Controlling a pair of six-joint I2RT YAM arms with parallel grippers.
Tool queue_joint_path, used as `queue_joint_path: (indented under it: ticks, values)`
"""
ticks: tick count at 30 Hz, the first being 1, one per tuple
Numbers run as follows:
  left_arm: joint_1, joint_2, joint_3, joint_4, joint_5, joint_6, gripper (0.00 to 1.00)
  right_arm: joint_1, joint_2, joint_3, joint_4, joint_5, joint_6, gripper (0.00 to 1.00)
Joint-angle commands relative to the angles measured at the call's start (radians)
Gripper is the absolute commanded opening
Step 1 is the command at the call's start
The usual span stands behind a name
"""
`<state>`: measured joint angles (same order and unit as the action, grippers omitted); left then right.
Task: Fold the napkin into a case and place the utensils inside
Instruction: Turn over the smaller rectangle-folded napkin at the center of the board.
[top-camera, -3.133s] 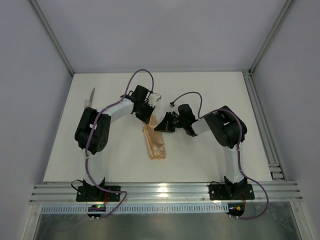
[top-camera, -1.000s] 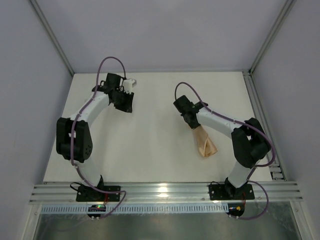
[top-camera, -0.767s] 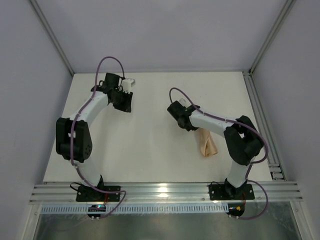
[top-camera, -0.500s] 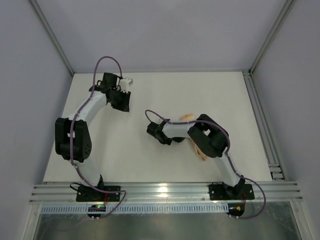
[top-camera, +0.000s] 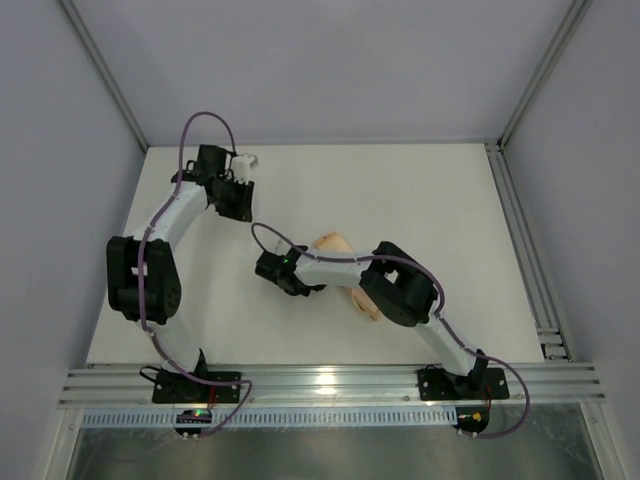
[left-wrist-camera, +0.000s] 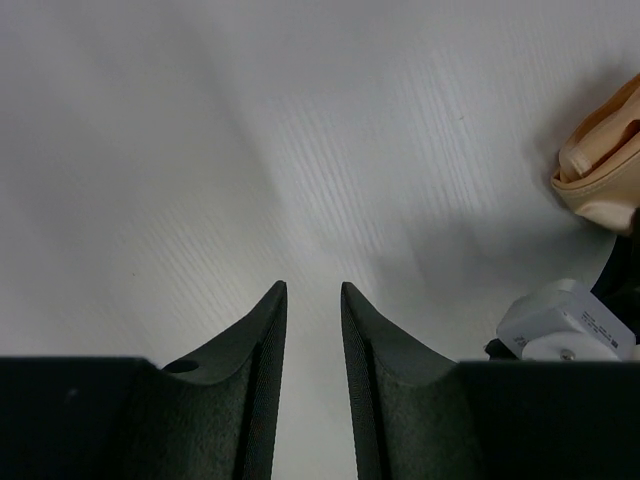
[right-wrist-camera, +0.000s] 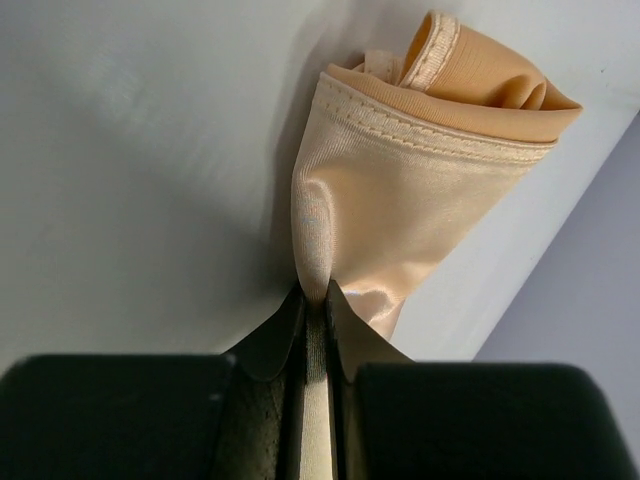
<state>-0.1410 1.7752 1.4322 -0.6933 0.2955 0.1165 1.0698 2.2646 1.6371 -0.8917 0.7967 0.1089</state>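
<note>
Right wrist view: the right tool (right-wrist-camera: 315, 298) is clenched on a long side of the case (right-wrist-camera: 420, 190). Its two dark fingers are pressed almost together, with a strip of peach cloth pinched between them. From that pinch the case widens away from the camera into a tapered pouch. A stitched hem runs across its wide end, and rolled folds of the same cloth show in the mouth. The case lies close over the white desk (right-wrist-camera: 130, 180) and throws a shadow on its left side. I cannot tell whether anything sits inside the pouch.

Top view: the right arm (top-camera: 400, 290) is bent sharply, its forearm reaching left across the middle of the desk. Peach cloth shows on both sides of that forearm, one patch on the far side and one on the near side by the elbow. The arm hides the rest of the case and the grip itself. The left arm (top-camera: 165, 225) stretches to the far left part of the desk.

Left wrist view: the left tool (left-wrist-camera: 310, 300) is released, its fingers a little apart with only bare desk between them. A fold of the case shows at the right edge of this view.
</note>
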Motion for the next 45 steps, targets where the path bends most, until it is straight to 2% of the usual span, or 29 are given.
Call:
queue_joint_path:
  ticks: [1,4,8,9,12,16,19,20,22,23,26,30,34,39,42,45]
  values:
    - [0.029,-0.048,0.025,0.012,-0.007,0.009,0.31,0.050,0.041,0.059,0.040,-0.116,0.054,0.12]
    - [0.030,-0.051,0.025,0.009,-0.002,0.014,0.32,0.085,0.044,0.079,0.072,-0.161,0.049,0.21]
    - [0.029,-0.051,0.010,0.012,0.002,0.012,0.34,0.119,0.029,0.099,0.108,-0.211,0.049,0.38]
    - [0.029,-0.048,0.002,0.014,0.005,0.011,0.35,0.125,0.021,0.102,0.112,-0.214,0.049,0.46]
    - [0.026,-0.039,-0.009,0.021,0.016,0.009,0.37,0.140,-0.031,0.115,0.135,-0.215,0.040,0.57]
    - [0.014,-0.017,-0.010,0.034,0.028,0.011,0.39,0.168,-0.117,0.127,0.186,-0.235,0.015,0.66]
    - [-0.003,0.001,0.000,0.034,0.060,0.012,0.40,0.186,-0.236,0.091,0.213,-0.309,0.014,0.66]
    - [-0.008,0.006,0.002,0.034,0.070,0.012,0.40,0.186,-0.337,0.055,0.235,-0.377,0.021,0.66]
    - [-0.032,0.013,0.004,0.031,0.079,0.012,0.41,0.179,-0.445,-0.074,0.272,-0.433,0.061,0.65]
    - [-0.058,0.018,-0.003,0.034,0.083,0.012,0.41,0.174,-0.549,-0.115,0.270,-0.457,0.083,0.64]
    - [-0.130,0.020,-0.033,0.054,0.082,0.009,0.41,0.134,-0.695,-0.293,0.243,-0.543,0.198,0.59]
    - [-0.229,0.055,-0.042,0.100,0.077,-0.017,0.43,0.020,-0.934,-0.549,0.226,-0.631,0.331,0.57]
    - [-0.314,0.104,-0.021,0.133,0.094,-0.032,0.44,-0.129,-1.048,-0.695,0.273,-0.685,0.364,0.60]
    - [-0.373,0.142,-0.004,0.164,0.099,-0.051,0.47,-0.180,-1.109,-0.804,0.356,-0.752,0.338,0.61]
    - [-0.374,0.176,-0.001,0.172,0.094,-0.074,0.47,-0.182,-1.105,-0.868,0.402,-0.769,0.347,0.57]
    - [-0.373,0.193,-0.004,0.173,0.077,-0.075,0.48,-0.180,-1.091,-0.927,0.466,-0.781,0.359,0.47]
